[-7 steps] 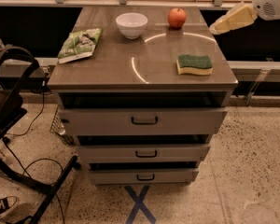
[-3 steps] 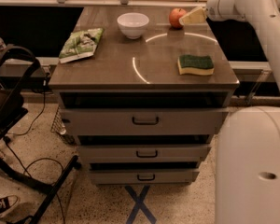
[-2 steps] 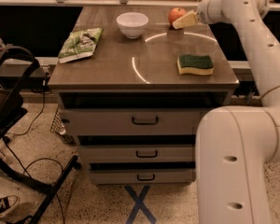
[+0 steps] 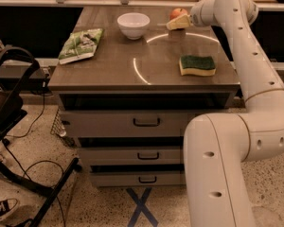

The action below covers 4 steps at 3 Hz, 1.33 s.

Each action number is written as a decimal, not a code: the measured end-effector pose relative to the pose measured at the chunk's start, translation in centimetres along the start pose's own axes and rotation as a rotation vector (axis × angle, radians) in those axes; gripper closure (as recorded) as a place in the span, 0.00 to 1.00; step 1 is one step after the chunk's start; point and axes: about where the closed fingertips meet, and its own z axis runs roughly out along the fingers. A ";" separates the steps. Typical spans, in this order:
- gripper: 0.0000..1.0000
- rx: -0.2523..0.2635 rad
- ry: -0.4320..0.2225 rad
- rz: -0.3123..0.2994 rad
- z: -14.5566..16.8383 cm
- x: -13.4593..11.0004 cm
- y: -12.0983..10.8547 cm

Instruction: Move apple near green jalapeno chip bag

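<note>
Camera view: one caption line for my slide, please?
Gripper beside the apple at the table's back edge; chip bag lies opposite.

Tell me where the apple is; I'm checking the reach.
Camera view: the apple sits at the tabletop's far edge, right of the white bowl, with the hand close beside it.

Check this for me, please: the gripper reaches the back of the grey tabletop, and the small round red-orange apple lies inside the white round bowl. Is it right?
Not quite. In the camera view the small round red-orange apple lies on the grey tabletop itself, apart from the white round bowl. The rest holds: the gripper reaches the back of the tabletop, beside the apple.
</note>
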 end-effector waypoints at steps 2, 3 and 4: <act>0.00 0.014 -0.072 0.147 2.6 -0.9 0.9; 0.00 0.026 -0.111 0.191 3.6 -1.3 1.0; 0.00 0.055 -0.136 0.192 3.7 -1.3 0.1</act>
